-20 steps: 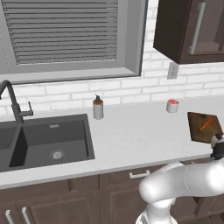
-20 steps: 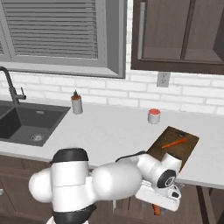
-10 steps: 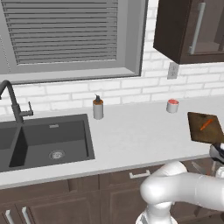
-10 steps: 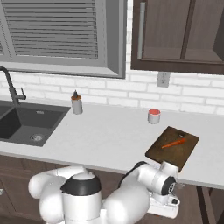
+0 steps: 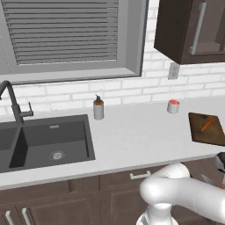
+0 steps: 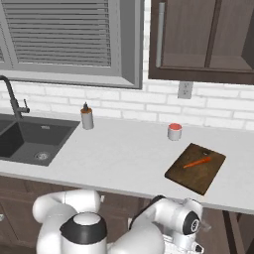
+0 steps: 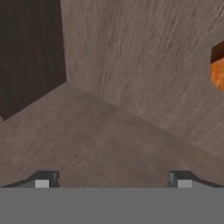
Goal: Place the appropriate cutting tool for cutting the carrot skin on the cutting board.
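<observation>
The carrot is lying flat on the cutting board, slightly toward the board's back half, its length running diagonally across the board. The board is resting on the pale counter at its right end, turned at an angle to the counter's front edge. In the left base view the cutting board is being cut off by the right edge of the picture, and the carrot is showing there as a small orange streak whose tip and thick end are hard to tell apart.

A small red-topped cup is standing behind the board near the white brick wall, apart from it. Further left a small bottle with a dark top is standing upright, and beyond it the dark sink is sitting in the counter with its faucet partly cut off at the left edge.

The arm is reaching down below counter level, in front of the dark cabinet fronts. In the hand view the gripper is showing just its two fingertips, standing wide apart with nothing between them, facing bare brown wood-grain panels. An orange patch is showing at the right edge of that view, cut off and too blurred to identify.
</observation>
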